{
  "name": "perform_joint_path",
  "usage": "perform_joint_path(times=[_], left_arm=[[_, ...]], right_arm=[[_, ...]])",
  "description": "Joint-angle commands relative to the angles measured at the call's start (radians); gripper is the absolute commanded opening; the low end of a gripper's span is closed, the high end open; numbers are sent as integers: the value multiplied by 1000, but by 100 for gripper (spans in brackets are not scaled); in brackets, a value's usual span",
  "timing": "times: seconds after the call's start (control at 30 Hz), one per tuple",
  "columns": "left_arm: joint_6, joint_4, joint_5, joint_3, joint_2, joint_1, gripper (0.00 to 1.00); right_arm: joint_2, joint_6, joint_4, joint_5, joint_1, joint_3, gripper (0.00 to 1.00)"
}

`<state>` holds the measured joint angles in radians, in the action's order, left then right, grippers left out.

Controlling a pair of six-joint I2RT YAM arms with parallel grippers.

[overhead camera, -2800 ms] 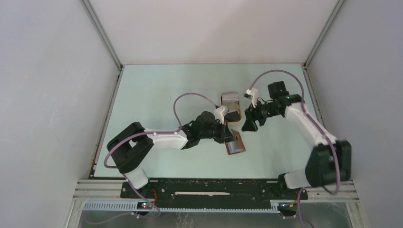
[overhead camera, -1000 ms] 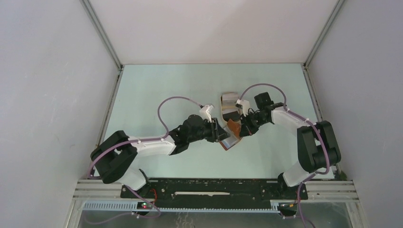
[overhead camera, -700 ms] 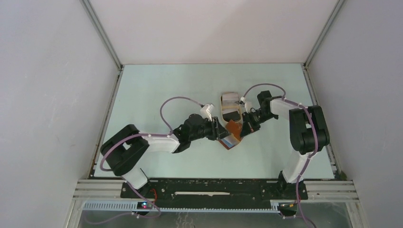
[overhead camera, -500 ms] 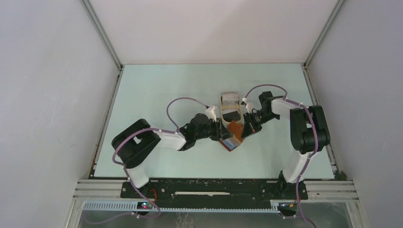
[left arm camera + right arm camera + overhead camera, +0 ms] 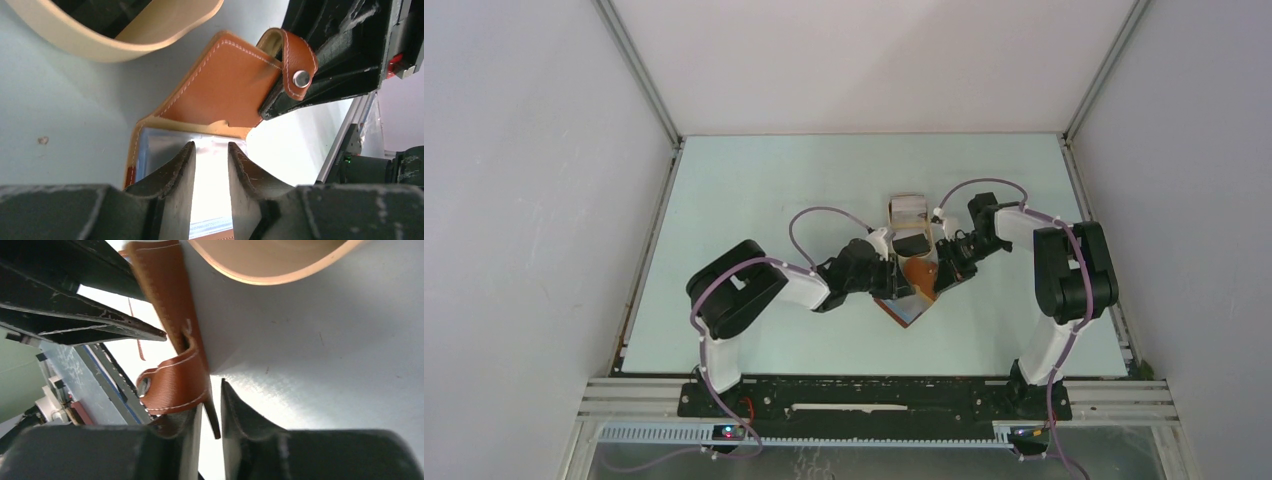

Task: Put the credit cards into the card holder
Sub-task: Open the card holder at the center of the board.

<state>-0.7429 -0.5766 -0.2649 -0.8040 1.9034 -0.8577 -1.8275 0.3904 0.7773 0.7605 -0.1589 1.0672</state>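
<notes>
Arms angle inward — left gripper [image 5: 207,150] faces right gripper [image 5: 211,396], jaws slightly parted.

Plain white walls [image 5: 874,60] enclose a pale green table [image 5: 754,200], evenly lit.

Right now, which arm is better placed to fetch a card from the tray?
Right, probably: right end effector sits by the tray, jaws parted; left end effector covers the open card holder.
</notes>
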Motion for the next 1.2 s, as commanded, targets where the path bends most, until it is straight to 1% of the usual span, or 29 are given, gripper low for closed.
perform_joint_path(times=[0.0, 0.03, 0.13, 0.23, 0.33, 0.4, 0.5, 0.57, 0.6, 0.63, 0.67, 0.7, 0.77, 0.8, 0.83, 0.93, 1.17], left_arm=[[77, 89, 40, -33, 43, -6, 36], [85, 101, 47, -29, 40, -9, 37], [108, 154, 74, -35, 30, -16, 38], [129, 214, 94, -52, 18, -19, 40], [151, 271, 111, -75, 2, -22, 42], [164, 307, 122, -93, -7, -27, 43], [179, 346, 132, -118, -18, -29, 46], [183, 366, 130, -135, -18, -31, 47], [183, 373, 129, -143, -16, -31, 47], [183, 379, 126, -148, -14, -30, 48], [183, 383, 123, -156, -12, -30, 48], [182, 387, 120, -162, -10, -30, 48], [178, 388, 114, -169, -5, -31, 48], [177, 388, 112, -173, -3, -30, 48], [177, 387, 110, -175, -1, -30, 48], [174, 379, 100, -174, 1, -29, 48], [184, 341, 71, -156, 2, -29, 48]], right_arm=[[55, 2, -5, -65, 1, 20, 31], [73, 3, -9, -79, 2, 20, 35], [138, 3, -36, -132, 4, 10, 42], [210, 10, -61, -180, 4, -3, 44], [268, 23, -81, -192, 2, -16, 44], [308, 45, -80, -165, 1, -22, 43], [402, 128, -59, -12, 1, -38, 42], [471, 194, -38, 115, -6, -59, 39], [494, 246, -11, 179, -16, -67, 36], [509, 303, 25, 227, -31, -75, 31], [514, 354, 53, 254, -56, -79, 24], [510, 365, 59, 254, -78, -85, 17], [476, 342, 40, 203, -111, -87, 5], [452, 310, 17, 151, -121, -87, 2], [424, 284, -9, 118, -128, -86, 0], [348, 237, -33, 62, -138, -78, 0], [235, 70, -155, -153, -138, -79, 0]])
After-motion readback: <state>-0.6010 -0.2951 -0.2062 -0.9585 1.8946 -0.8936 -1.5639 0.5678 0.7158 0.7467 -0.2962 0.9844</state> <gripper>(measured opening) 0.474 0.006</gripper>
